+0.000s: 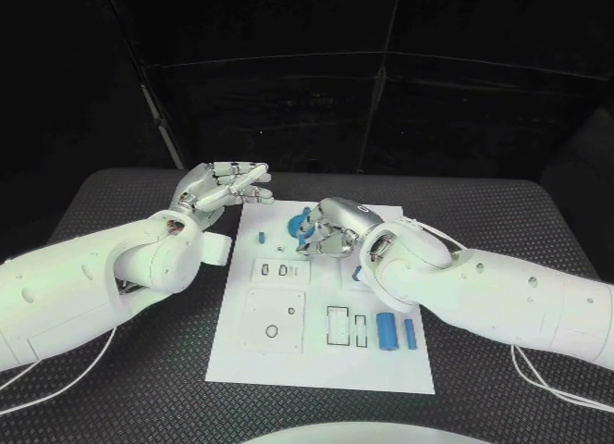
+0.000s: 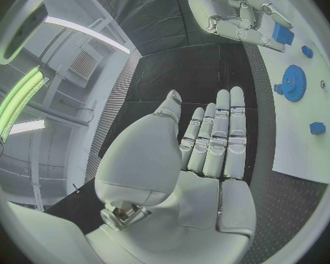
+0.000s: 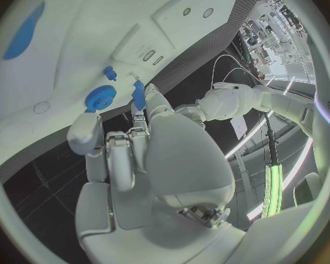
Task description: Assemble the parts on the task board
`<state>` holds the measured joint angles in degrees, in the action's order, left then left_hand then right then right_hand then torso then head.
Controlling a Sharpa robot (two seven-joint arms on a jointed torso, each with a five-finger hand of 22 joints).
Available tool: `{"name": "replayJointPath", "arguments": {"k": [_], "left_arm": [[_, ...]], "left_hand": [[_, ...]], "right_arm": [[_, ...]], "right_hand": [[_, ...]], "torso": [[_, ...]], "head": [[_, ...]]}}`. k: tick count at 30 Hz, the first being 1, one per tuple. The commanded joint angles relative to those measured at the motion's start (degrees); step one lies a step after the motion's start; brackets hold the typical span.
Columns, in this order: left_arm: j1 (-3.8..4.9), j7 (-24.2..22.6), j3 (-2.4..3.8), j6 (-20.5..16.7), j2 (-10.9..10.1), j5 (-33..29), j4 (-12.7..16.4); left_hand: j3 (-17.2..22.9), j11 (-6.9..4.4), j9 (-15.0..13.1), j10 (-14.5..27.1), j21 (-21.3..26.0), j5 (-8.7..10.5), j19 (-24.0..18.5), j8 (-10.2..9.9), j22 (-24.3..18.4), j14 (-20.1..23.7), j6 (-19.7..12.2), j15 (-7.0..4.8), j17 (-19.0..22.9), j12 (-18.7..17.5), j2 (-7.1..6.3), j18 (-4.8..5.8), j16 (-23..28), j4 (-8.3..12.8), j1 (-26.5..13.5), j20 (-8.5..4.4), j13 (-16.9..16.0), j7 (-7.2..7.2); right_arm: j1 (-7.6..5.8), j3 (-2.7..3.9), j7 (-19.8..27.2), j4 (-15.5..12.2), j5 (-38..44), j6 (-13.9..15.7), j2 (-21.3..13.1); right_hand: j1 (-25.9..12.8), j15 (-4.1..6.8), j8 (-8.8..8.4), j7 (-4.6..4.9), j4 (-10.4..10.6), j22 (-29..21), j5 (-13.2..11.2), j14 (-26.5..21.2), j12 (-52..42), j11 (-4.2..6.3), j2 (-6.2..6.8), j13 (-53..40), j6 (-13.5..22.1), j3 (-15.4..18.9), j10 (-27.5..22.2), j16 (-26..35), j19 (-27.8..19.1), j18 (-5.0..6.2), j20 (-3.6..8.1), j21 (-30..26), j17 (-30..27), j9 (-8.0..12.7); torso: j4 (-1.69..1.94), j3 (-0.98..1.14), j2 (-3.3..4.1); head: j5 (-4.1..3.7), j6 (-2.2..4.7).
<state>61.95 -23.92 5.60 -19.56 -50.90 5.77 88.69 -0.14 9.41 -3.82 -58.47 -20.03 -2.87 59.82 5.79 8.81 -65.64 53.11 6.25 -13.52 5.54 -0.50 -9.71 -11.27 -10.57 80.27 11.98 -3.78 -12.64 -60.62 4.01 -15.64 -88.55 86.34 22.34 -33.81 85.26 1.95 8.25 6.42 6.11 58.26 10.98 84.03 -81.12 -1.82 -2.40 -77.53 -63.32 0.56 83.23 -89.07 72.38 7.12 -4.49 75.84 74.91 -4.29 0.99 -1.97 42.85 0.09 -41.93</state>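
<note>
White task board (image 1: 321, 356), blue parts (image 1: 386, 330)

- One white task board (image 1: 321, 365) lay on one black surface (image 1: 521, 213).
- Two hands were over it: the left robot hand (image 1: 227, 190) and the right robot hand (image 1: 328, 231).
- One blue gear (image 1: 297, 225) showed, partly hidden.
- Two blue cylinders lay side by side: a thick cylinder (image 1: 386, 330) and a thin cylinder (image 1: 411, 334).
- Two smaller blue parts showed: a small peg (image 1: 262, 237) and a small piece (image 1: 358, 273).
- That made five blue parts countable from the head view. Any more beneath the right robot hand could not be told.
</note>
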Motion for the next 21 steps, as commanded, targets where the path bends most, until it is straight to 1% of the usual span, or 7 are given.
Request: {"name": "replayJointPath", "arguments": {"k": [1, 4, 8, 11, 15, 17, 21], "left_arm": [[0.08, -0.08, 0.06, 0.92, 0.19, 0.20, -0.05], [0.09, -0.08, 0.06, 0.96, 0.29, 0.20, -0.09], [0.09, -0.08, 0.06, 0.96, 0.36, 0.20, -0.16], [0.09, -0.09, 0.06, 0.95, 0.38, 0.20, -0.18], [0.08, -0.09, 0.06, 0.94, 0.38, 0.20, -0.20], [0.08, -0.10, 0.06, 0.94, 0.37, 0.20, -0.22], [0.08, -0.11, 0.06, 0.95, 0.37, 0.20, -0.21]], "left_hand": [[-0.11, 0.05, -0.04, -0.29, 0.28, 0.11, -0.27, -0.18, -0.06, -0.30, 0.37, -0.21, -0.07, -0.19, 0.34, -0.64, 0.38, 0.10, 0.43, -0.09, -0.04, 0.02], [-0.12, 0.04, -0.04, -0.32, 0.28, 0.11, -0.26, -0.18, -0.06, -0.33, 0.40, -0.22, -0.09, -0.19, 0.35, -0.64, 0.38, 0.11, 0.44, -0.09, -0.05, 0.03], [-0.13, 0.04, -0.04, -0.34, 0.28, 0.11, -0.26, -0.18, -0.06, -0.35, 0.42, -0.22, -0.10, -0.19, 0.36, -0.65, 0.38, 0.12, 0.44, -0.09, -0.05, 0.03], [-0.13, 0.03, -0.04, -0.35, 0.28, 0.11, -0.26, -0.18, -0.07, -0.36, 0.43, -0.23, -0.11, -0.19, 0.37, -0.65, 0.39, 0.12, 0.44, -0.09, -0.05, 0.04], [-0.14, 0.03, -0.04, -0.36, 0.29, 0.11, -0.26, -0.19, -0.07, -0.37, 0.43, -0.23, -0.11, -0.19, 0.37, -0.65, 0.39, 0.13, 0.45, -0.09, -0.05, 0.04], [-0.14, 0.03, -0.04, -0.37, 0.29, 0.11, -0.26, -0.19, -0.07, -0.37, 0.44, -0.23, -0.11, -0.19, 0.37, -0.65, 0.40, 0.13, 0.45, -0.09, -0.05, 0.04], [-0.14, 0.03, -0.04, -0.37, 0.29, 0.11, -0.26, -0.19, -0.07, -0.37, 0.44, -0.23, -0.11, -0.19, 0.37, -0.65, 0.40, 0.13, 0.45, -0.09, -0.05, 0.04]], "right_arm": [[-0.07, -0.72, -2.41, 0.17, 3.98, -3.04, 0.67], [-0.06, -1.20, -2.66, 0.45, 4.71, -3.40, 1.36], [-0.04, -1.50, -2.68, 0.72, 5.18, -3.78, 2.10], [-0.01, -1.71, -2.72, 0.78, 5.33, -4.12, 2.45], [0.00, -2.11, -2.79, 0.71, 5.55, -4.77, 2.69], [0.02, -2.28, -2.86, 0.74, 5.85, -5.17, 2.84], [0.05, -2.44, -2.86, 0.89, 6.12, -5.42, 3.04]], "right_hand": [[-0.19, 0.50, 0.39, -0.64, 0.24, -0.07, -0.41, 5.48, 0.28, 0.55, -0.67, -2.05, -1.26, -0.17, 0.07, -0.10, -0.05, -1.03, 0.49, -0.04, 12.78, -0.15], [-0.37, 0.52, 0.42, -0.66, 0.31, -0.08, -0.53, 5.48, 0.29, 0.57, -0.59, -2.05, -1.31, -0.16, 0.07, -0.10, -0.06, -1.03, 0.50, -0.05, 12.77, -0.16], [-0.37, 0.52, 0.42, -0.66, 0.31, -0.08, -0.53, 5.48, 0.29, 0.57, -0.59, -2.05, -1.31, -0.16, 0.07, -0.10, -0.06, -1.03, 0.50, -0.05, 12.77, -0.16], [-0.50, 0.53, 0.44, -0.67, 0.37, -0.11, -0.61, 5.47, 0.25, 0.58, -0.53, -2.10, -1.33, -0.14, 0.10, -0.08, -0.07, -1.03, 0.51, -0.07, 12.73, -0.16], [-0.50, 0.53, 0.44, -0.67, 0.37, -0.11, -0.61, 5.47, 0.25, 0.58, -0.53, -2.10, -1.33, -0.14, 0.10, -0.08, -0.07, -1.03, 0.51, -0.07, 12.73, -0.16], [-0.57, 0.54, 0.45, -0.69, 0.38, -0.15, -0.64, 5.46, 0.23, 0.59, -0.47, -2.13, -1.35, -0.13, 0.12, -0.07, -0.09, -1.02, 0.52, -0.09, 12.69, -0.16], [-0.57, 0.54, 0.45, -0.69, 0.38, -0.15, -0.64, 5.46, 0.23, 0.59, -0.47, -2.13, -1.35, -0.13, 0.12, -0.07, -0.09, -1.02, 0.52, -0.09, 12.69, -0.16]], "torso": [[-0.07, 0.04, 0.02], [0.01, 0.07, 0.06], [0.01, 0.10, 0.06], [0.03, 0.04, 0.01], [0.03, 0.08, 0.00], [0.01, 0.06, 0.00], [0.02, 0.06, 0.00]], "head": [[0.25, -0.14], [0.35, -0.23], [0.34, -0.40], [0.39, -0.49], [0.41, -0.59], [0.44, -0.62], [0.41, -0.66]]}}
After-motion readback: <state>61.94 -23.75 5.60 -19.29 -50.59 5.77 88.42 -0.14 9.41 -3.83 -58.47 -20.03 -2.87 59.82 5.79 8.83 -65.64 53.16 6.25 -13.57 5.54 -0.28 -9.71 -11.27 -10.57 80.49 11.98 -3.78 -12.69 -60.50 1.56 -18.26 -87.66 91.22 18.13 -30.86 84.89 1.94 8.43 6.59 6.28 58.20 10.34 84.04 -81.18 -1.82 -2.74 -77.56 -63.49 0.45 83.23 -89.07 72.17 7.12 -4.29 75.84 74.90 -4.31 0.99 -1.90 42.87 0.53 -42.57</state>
